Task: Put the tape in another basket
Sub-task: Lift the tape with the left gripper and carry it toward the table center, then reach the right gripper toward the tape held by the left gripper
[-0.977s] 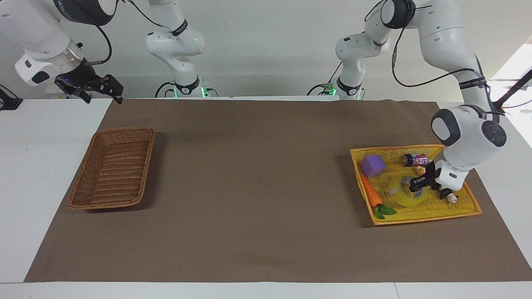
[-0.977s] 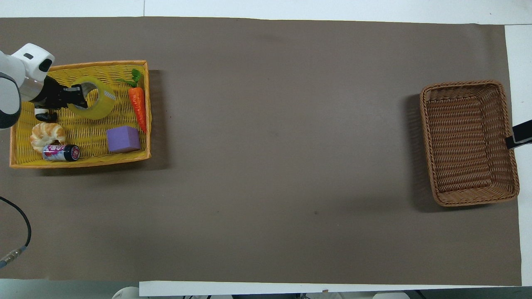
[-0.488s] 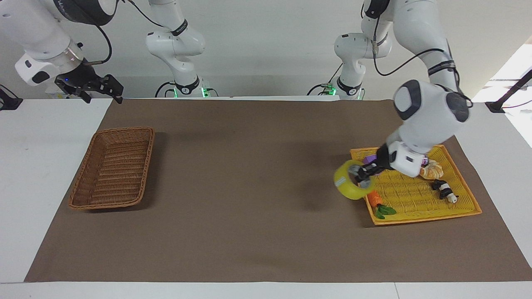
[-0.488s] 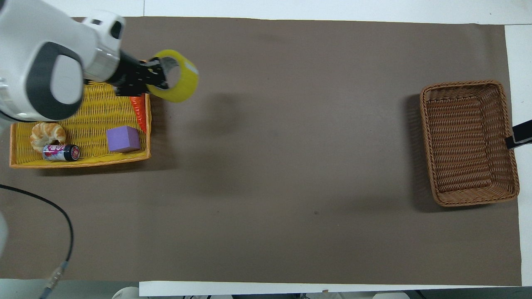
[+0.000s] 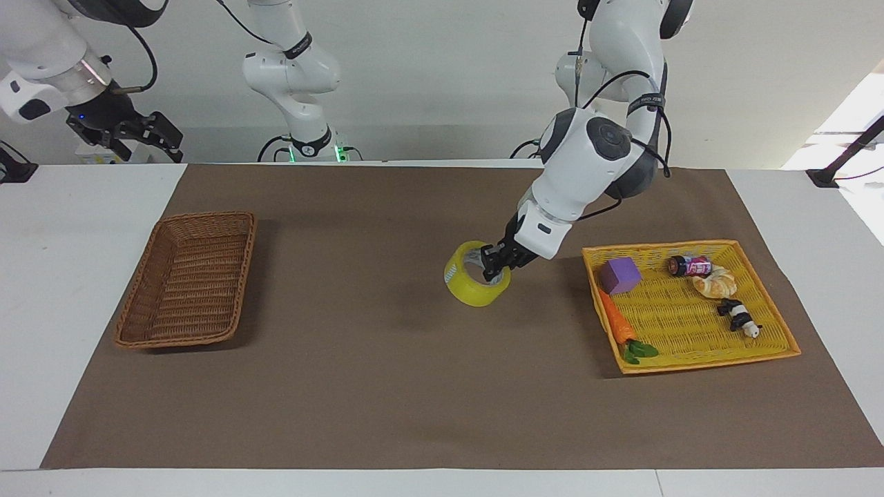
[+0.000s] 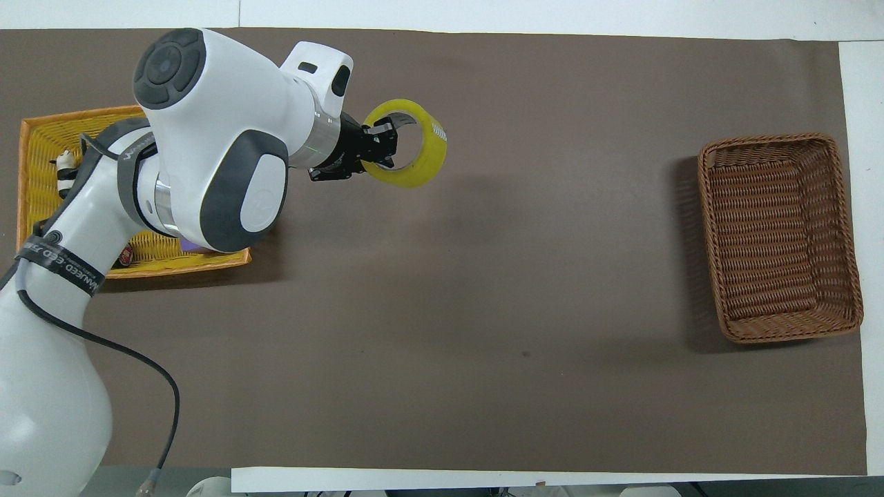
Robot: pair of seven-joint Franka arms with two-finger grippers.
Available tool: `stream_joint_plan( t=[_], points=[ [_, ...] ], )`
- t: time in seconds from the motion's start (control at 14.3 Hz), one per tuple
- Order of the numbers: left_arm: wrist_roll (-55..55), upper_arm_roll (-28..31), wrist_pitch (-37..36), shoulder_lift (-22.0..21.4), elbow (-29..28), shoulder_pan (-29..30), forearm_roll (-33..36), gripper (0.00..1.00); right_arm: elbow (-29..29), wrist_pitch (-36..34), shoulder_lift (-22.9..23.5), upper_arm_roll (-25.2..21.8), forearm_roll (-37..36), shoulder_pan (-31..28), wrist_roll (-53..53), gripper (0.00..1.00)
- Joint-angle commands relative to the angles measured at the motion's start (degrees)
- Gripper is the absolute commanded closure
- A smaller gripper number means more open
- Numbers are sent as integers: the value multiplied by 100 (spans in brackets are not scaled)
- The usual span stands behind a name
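Note:
The tape (image 5: 473,288), a yellow roll, hangs from my left gripper (image 5: 492,266). The gripper is shut on the roll's wall, with one finger inside the core. It holds the roll well above the brown mat, over the middle of the table, between the yellow tray (image 5: 690,328) and the brown wicker basket (image 5: 190,276). In the overhead view the tape (image 6: 423,164) and left gripper (image 6: 383,141) show beside the tray (image 6: 38,131), and the basket (image 6: 777,235) lies empty at the right arm's end. My right gripper (image 5: 131,134) waits open, raised over the table's edge near the basket.
The yellow tray holds a purple cube (image 5: 619,275), a carrot (image 5: 617,321), a croissant (image 5: 715,283), a small can (image 5: 689,265) and a black and white toy (image 5: 739,316). My left arm covers much of the tray in the overhead view.
My left gripper has lifted the tape out of the yellow tray and carried it toward the basket, to over the mat's middle. My right gripper has drawn back slightly.

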Motion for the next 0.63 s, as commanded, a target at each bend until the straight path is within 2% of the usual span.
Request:
stream_joint_plan(
  t=[0.0, 0.14, 0.35, 0.49, 0.56],
  points=[
    [59, 11, -1, -105, -91, -2, -146, 100, -529, 749, -120, 4, 1345, 198, -544, 0],
    [51, 19, 16, -114, -91, -45, -146, 100, -828, 1179, 89, 4, 2736, 285, -220, 0],
    [42, 19, -19, -123, -100, -90, -146, 100, -1057, 1944, 599, 4, 4450, 777, -78, 0],
    [33, 19, -28, -123, -100, -90, -146, 100, -1486, 2620, 872, 4, 5874, 1102, -86, 0],
    [-11, 19, -45, -123, -109, -90, -146, 100, -1593, 2954, 1003, 4, 6315, 1312, -113, 0]
  ],
)
